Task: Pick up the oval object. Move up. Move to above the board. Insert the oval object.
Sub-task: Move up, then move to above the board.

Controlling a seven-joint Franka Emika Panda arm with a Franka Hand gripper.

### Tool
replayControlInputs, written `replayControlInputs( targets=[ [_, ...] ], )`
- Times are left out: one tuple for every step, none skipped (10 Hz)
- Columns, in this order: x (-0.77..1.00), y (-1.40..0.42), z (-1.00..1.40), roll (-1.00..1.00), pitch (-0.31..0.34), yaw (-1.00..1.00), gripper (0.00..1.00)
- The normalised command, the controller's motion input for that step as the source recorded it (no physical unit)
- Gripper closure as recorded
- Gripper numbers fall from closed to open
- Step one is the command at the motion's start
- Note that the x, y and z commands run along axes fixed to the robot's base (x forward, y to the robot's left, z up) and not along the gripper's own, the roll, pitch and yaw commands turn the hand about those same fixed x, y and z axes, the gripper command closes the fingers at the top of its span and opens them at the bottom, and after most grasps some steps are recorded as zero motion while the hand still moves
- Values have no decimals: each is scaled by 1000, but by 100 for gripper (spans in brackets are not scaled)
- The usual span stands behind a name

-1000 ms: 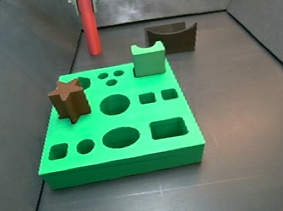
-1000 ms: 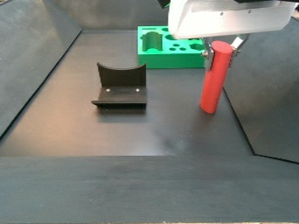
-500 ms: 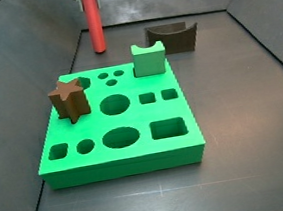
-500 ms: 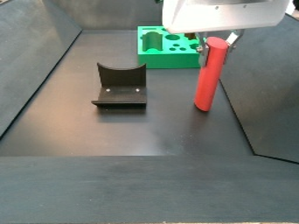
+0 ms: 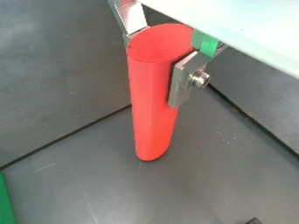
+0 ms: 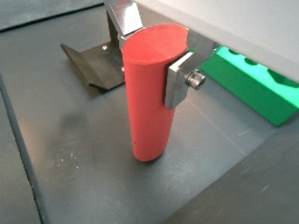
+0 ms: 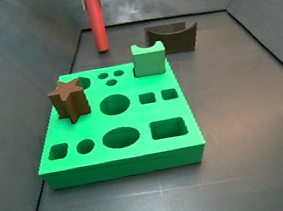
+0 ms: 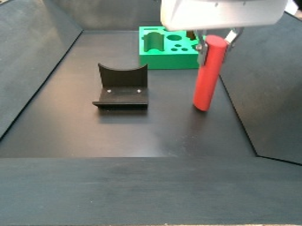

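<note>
The oval object (image 5: 156, 96) is a tall smooth red peg, held upright near its top by my gripper (image 5: 158, 51), which is shut on it. Both wrist views show a silver finger on each side of the peg (image 6: 149, 96). In a side view the peg (image 7: 96, 24) hangs at the back of the bin, behind the board (image 7: 120, 121), a bright green slab with many cut-out holes. From the opposite side the peg (image 8: 207, 75) stands nearer than the board (image 8: 165, 48), under my gripper (image 8: 216, 40). Its lower end is close to the dark floor.
A brown star-shaped block (image 7: 68, 99) and a small green notched block (image 7: 148, 59) stand in the board. The dark fixture (image 7: 171, 37) sits on the floor behind the board, beside the peg, and shows in the other side view too (image 8: 120, 86). Sloping dark walls enclose the floor.
My gripper has carried the red peg slightly upward and sideways toward the middle of the bin. The board, blocks and fixture have not moved.
</note>
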Motion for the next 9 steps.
replayControlInputs(
  targets=[
    [-64, -38, 738, -2, 39, -14, 100],
    [-55, -25, 654, 11, 40, -12, 100],
    [-35, -4, 460, 37, 46, -5, 100],
    [-24, 0, 363, 49, 52, -3, 100],
    [-137, 37, 1000, 0, -93, 320, 100],
    [-139, 39, 1000, 10, -85, 314, 100],
    [-138, 33, 1000, 37, -56, 216, 100],
    [-134, 31, 1000, 56, -32, 147, 100],
    [-127, 31, 1000, 67, -2, 88, 100]
  ],
)
